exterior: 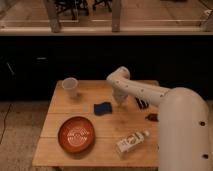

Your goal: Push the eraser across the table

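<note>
The eraser [142,103], a small black block with pale stripes, lies on the light wooden table [100,132] toward its right side. My white arm reaches in from the lower right and bends over the table's far middle. My gripper [120,100] hangs down from that bend, just above the tabletop. It is a short way left of the eraser and right of the blue pad [103,108]. The arm partly covers the table's right edge near the eraser.
A clear plastic cup [70,87] stands at the far left. A red-orange plate [76,133] lies at the front left. A bottle [132,141] lies on its side at the front right. A small reddish-brown oblong thing [151,117] lies by the arm. A dark counter runs behind the table.
</note>
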Controlling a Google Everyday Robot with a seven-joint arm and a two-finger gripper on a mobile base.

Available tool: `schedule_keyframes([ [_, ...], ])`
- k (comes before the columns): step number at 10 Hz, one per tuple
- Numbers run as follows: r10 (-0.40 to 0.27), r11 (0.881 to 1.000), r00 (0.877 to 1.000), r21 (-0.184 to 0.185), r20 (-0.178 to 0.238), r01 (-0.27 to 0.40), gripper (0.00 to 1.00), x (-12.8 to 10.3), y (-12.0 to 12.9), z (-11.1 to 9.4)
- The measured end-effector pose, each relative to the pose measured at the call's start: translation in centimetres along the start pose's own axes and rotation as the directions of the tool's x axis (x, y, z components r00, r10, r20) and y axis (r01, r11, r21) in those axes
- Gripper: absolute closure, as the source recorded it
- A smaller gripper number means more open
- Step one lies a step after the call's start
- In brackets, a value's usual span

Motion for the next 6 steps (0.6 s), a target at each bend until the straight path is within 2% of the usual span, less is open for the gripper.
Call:
schedule_keyframes([
  [4, 0.060, 0.998, 0.998, 0.002, 0.028, -0.060, 1.00, 1.3, 0.0, 2.0],
  [6, 0.066, 0.998, 0.997, 0.003, 0.025, -0.067, 1.00, 1.6, 0.0, 2.2],
])
